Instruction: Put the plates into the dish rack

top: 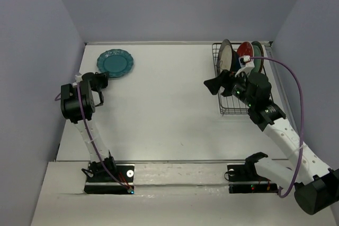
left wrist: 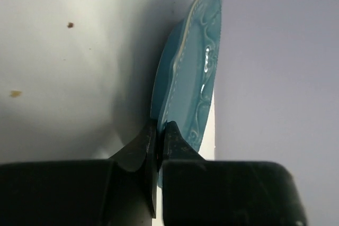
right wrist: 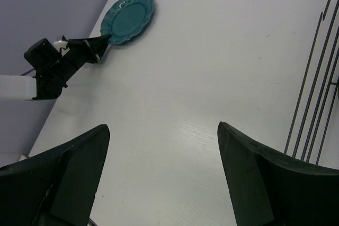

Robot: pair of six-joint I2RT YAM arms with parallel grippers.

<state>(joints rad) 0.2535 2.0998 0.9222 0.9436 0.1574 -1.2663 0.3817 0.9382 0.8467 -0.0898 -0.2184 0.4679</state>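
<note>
Okay, my left gripper [left wrist: 158, 130] pinches the teal plate [left wrist: 190, 78] by its rim, far from the rack [top: 229, 110]; right gripper [right wrist: 163, 126] open. Probably slippery, brittle.

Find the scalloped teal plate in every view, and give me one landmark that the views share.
Top external: the scalloped teal plate lies at the far left of the table.
Left wrist: centre-right, seen edge-on, its rim pinched at the bottom of the picture.
Right wrist: upper left.
Shared landmark: the left claw, shut on the plate's rim, shows in all three views.
</note>
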